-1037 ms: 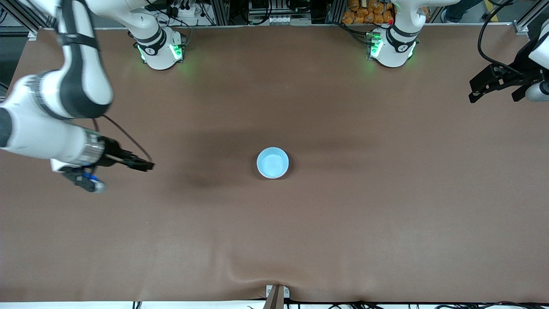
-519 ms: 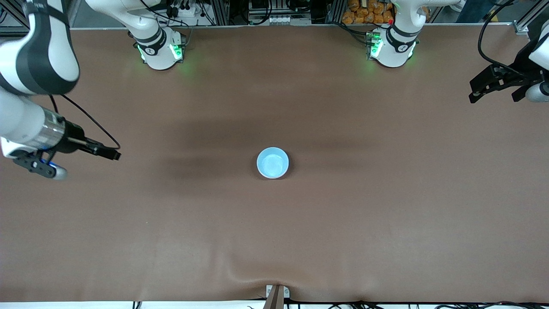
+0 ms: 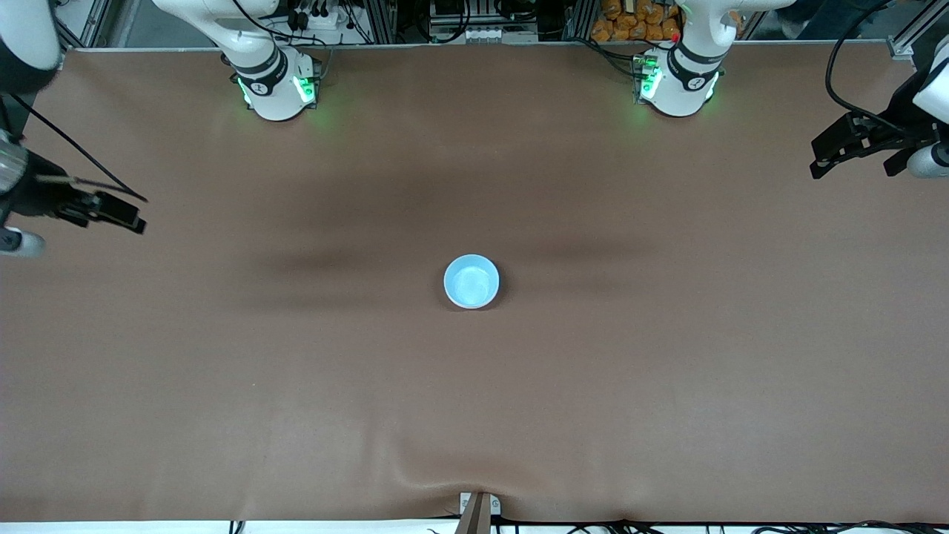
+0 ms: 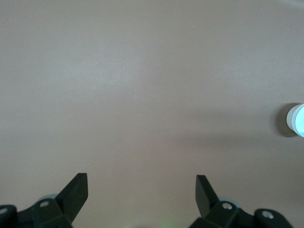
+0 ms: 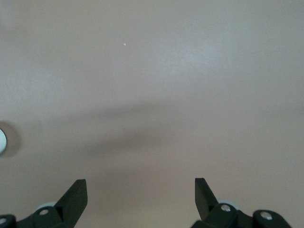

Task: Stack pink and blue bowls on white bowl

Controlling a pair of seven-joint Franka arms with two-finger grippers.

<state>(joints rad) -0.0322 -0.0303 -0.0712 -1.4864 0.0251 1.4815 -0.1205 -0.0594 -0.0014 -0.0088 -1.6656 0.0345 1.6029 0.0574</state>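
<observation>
Brown table (image 3: 667,386), one blue bowl (image 3: 471,282)

Your left claw (image 4: 141,190) hangs over bare brown table (image 4: 142,85), fingers (image 4: 76,192) spread wide with nothing between them. The blue bowl (image 4: 299,118) peeks in at the picture's edge, well apart from the claw.

Front view: high, looking down across the whole brown desk (image 3: 667,371) toward both bases.
Wrist views: each looks down over bare desk.
Shared: small glossy sky-blue bowl (image 3: 471,281) (image 4: 298,119) (image 5: 2,141).
</observation>
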